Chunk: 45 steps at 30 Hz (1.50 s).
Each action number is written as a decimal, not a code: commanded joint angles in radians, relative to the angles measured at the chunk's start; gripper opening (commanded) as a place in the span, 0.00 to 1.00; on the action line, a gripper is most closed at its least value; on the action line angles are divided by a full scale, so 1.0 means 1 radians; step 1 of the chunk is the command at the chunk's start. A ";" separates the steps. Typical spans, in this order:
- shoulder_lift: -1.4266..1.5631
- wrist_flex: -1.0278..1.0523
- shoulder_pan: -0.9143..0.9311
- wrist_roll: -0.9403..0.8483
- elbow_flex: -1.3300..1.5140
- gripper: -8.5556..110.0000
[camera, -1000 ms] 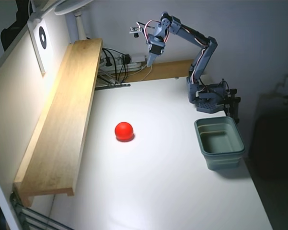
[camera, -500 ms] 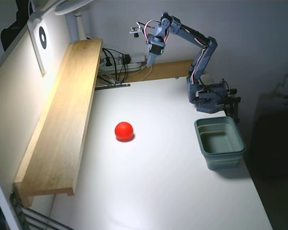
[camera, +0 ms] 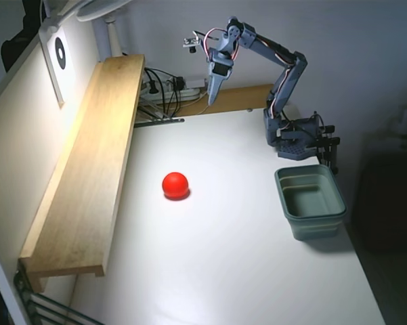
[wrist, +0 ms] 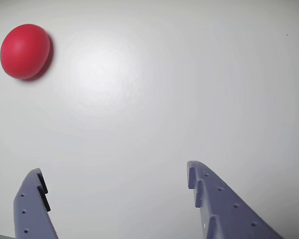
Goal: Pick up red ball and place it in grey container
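Starting at the left of the fixed view, a long wooden shelf (camera: pixel 88 169) runs along the wall from about 11 o'clock down to 8 o'clock, with a white card bearing a dark ring mark (camera: pixel 59 53) propped above its far end. Just right of the shelf, the red ball (camera: pixel 175 185) sits on the white table (camera: pixel 217 271), a little left of the picture's centre and well apart from everything else. At 12 o'clock, a tangle of cables and a power strip (camera: pixel 166 88) lies behind the table edge, and the gripper (camera: pixel 212 96) hangs to the right of them, pointing down, high over the far end of the table. Its arm (camera: pixel 284 74) bends back to a base (camera: pixel 294 139) clamped at about 2 o'clock. Directly below the base, at 3 o'clock, the grey container (camera: pixel 311 202) stands at the table's right edge, open side up and with nothing inside. From the wrist view, the ball (wrist: pixel 25 51) shows at 10 o'clock on the bare white surface, while the two blue-grey fingers (wrist: pixel 214 199) rise from the bottom edge at 7 and 5 o'clock, spread wide apart with only table between them and nothing in their grasp.
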 commanded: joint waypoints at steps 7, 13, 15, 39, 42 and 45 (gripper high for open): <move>0.029 0.010 0.000 0.002 -0.032 0.39; 0.029 0.010 -0.173 0.002 -0.032 0.39; 0.029 0.010 -0.239 0.002 -0.032 0.39; 0.111 -0.041 -0.368 0.002 0.160 0.39; 0.139 -0.079 -0.368 0.002 0.228 0.39; 0.165 -0.118 -0.368 0.002 0.294 0.39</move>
